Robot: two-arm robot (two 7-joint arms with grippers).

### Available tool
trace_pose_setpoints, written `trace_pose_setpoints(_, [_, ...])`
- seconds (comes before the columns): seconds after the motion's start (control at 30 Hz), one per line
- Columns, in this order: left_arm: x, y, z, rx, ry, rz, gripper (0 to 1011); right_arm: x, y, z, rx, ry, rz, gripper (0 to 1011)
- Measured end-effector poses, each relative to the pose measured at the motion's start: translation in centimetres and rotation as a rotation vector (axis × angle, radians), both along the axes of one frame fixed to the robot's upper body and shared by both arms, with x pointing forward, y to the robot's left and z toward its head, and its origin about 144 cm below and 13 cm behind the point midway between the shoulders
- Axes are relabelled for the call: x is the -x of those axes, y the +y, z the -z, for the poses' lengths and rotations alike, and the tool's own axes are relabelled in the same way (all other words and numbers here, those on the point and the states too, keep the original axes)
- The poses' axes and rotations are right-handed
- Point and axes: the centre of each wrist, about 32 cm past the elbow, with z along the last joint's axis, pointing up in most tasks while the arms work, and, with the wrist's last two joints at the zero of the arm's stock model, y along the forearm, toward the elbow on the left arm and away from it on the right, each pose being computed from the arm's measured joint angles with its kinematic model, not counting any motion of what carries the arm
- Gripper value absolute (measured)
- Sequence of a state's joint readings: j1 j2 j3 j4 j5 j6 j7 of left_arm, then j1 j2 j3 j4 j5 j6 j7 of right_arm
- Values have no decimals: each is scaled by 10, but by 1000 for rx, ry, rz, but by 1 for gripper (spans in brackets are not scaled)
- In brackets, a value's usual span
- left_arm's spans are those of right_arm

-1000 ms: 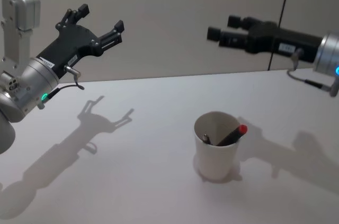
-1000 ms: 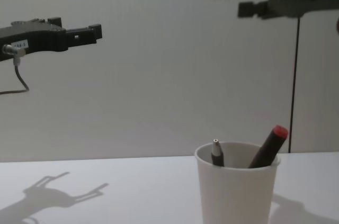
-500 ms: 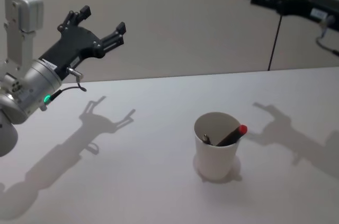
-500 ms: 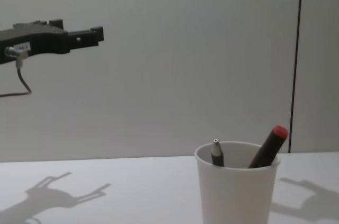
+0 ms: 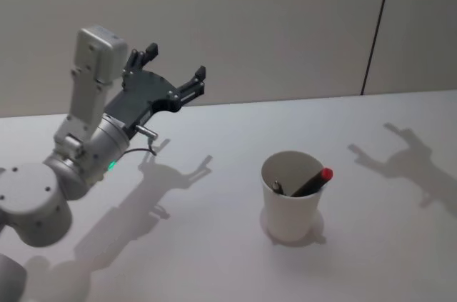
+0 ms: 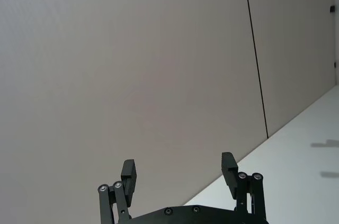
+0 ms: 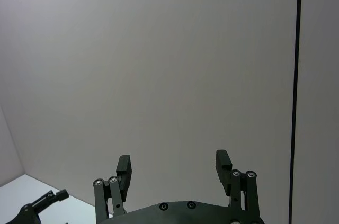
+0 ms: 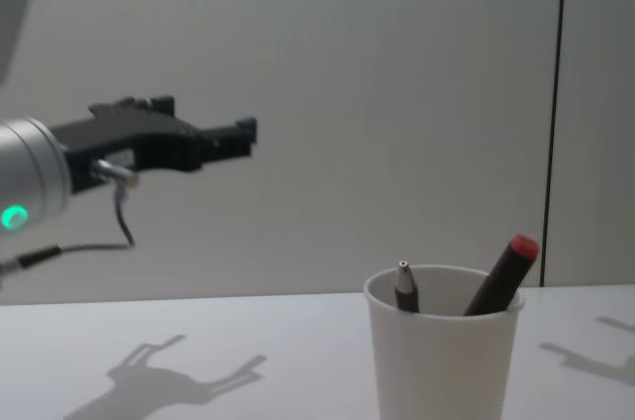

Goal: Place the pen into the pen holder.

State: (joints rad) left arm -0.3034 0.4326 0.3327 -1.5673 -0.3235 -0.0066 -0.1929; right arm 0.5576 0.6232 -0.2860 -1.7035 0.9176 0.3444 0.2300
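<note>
Cup stands upright on the white table, roughly centre-right in head view, w/ two pens in it already: a dark pen w/ red cap leaning vs. the rim on the robot's right side, and a 2nd pen w/ silver tip upright-ish toward the left side of the cup; chest view shows both tops poking just above the rim (red cap, silver tip). No pen seen lying loose on the table. Left gripper is up in the air, well apart from the cup and to its left, fingers spread wide, nothing betw. them; left wrist view confirms wide gap, empty. Right gripper also spread wide and empty per its wrist view, facing the wall; where it sits rel. to the table can't be told, but its shadow falls on the table far right. Judgement: placing step looks done, pen is in the cup, both arms clear of it. Next move, if any: park arms; needs only to keep well off the cup, as it's light and prob. tips easily.
</note>
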Motion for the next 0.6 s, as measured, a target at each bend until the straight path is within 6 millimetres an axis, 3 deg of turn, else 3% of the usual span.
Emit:
trace_pose_setpoints(0.37, [23, -45, 22, -42, 11, -39, 1001, 4, 7, 21, 13, 5, 29, 1002])
trace_pose_setpoints(0.6, [30, -56, 26, -51, 10, -47, 1001, 10, 15, 46, 27, 8, 67, 1002])
